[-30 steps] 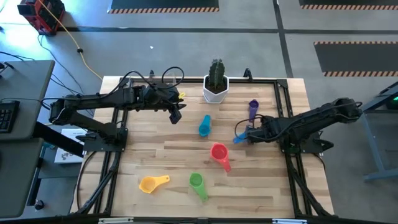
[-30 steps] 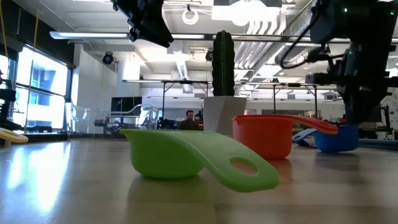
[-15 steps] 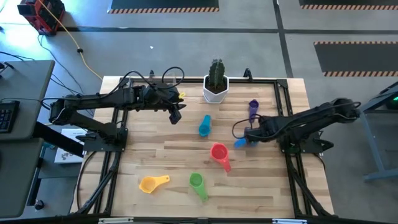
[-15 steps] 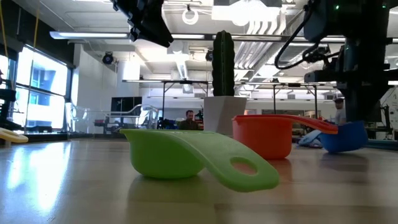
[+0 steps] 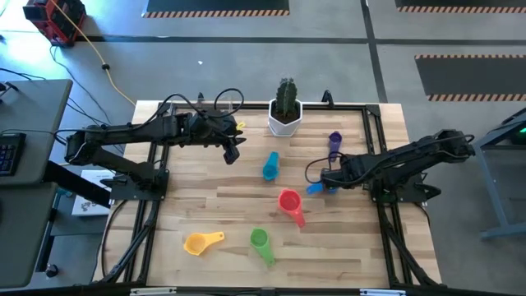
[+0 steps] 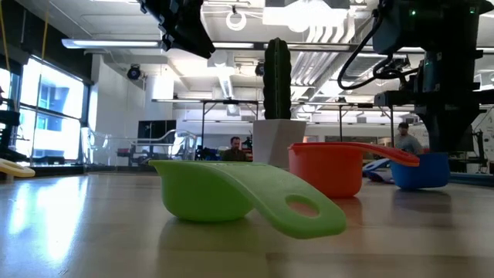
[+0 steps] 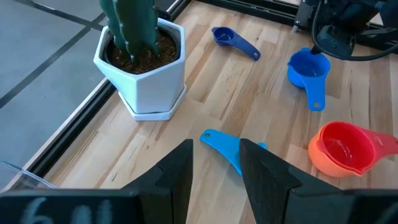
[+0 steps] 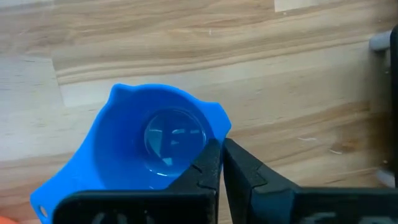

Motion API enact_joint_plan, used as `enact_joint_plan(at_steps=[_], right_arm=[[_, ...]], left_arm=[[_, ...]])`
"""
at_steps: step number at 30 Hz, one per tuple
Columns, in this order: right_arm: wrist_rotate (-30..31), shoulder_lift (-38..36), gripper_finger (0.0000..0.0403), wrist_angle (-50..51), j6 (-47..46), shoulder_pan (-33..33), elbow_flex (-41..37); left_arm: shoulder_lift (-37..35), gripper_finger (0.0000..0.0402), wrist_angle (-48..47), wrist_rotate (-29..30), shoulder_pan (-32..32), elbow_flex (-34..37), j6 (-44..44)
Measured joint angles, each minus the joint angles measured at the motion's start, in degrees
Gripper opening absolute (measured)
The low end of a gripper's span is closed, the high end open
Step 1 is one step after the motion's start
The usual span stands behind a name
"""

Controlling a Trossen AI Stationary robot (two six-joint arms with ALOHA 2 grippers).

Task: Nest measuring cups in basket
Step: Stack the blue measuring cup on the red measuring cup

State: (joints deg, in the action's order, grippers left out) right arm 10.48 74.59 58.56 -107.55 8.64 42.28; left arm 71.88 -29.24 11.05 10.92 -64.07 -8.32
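Writing: none can be read on the cups, the pot or the arms.
Right pincer (image 8: 216, 163): low over the right half of the table (image 5: 222, 201), its fingers nearly together, pinched on the rim of the blue cup (image 8: 146, 146) — bowl open side up, handle pointing left, out from under the pincer.
Blue cup, high view: at (image 5: 316, 187), between the purple cup (image 5: 334, 142) and the red cup (image 5: 289, 202); in the low view it seems slightly tilted.
Left pincer (image 7: 214, 163): raised over the table's left rear, fingers a narrow gap apart, holding nothing.
Light blue cup (image 5: 270, 166): mid-table, long axis running front to back, just in front of the white cactus pot (image 5: 285, 117).
Purple cup: near the right rear edge, handle toward the front.
Red cup: centre, handle toward the front edge and slightly right.
Green cup (image 5: 260, 242): near the front edge, handle toward the front-right.
Yellow cup (image 5: 200, 242): front left, handle pointing right — toward the green one.
In the way: the cactus pot stands at the rear centre, well apart from either pincer.
Room beyond: a person (image 6: 234, 147) far behind the table.
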Motion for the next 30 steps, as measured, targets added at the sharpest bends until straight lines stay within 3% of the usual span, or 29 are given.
enact_joint_plan(at_steps=[13,23,30], right_arm=[[0.5,0.0,0.0097,0.0,-0.4,0.0,0.0],[2.3,2.8,0.0103,-0.1,-0.5,-0.9,0.0],[0.0,6.9,0.0098,-2.5,0.8,-0.9,0.0]], left_arm=[[0.0,0.0122,1.3,0.0,0.0,0.0,0.0],[0.0,0.0122,2.7,0.0,0.0,0.0,1.5],[0.0,0.0122,2.6,0.0,0.0,0.0,1.5]])
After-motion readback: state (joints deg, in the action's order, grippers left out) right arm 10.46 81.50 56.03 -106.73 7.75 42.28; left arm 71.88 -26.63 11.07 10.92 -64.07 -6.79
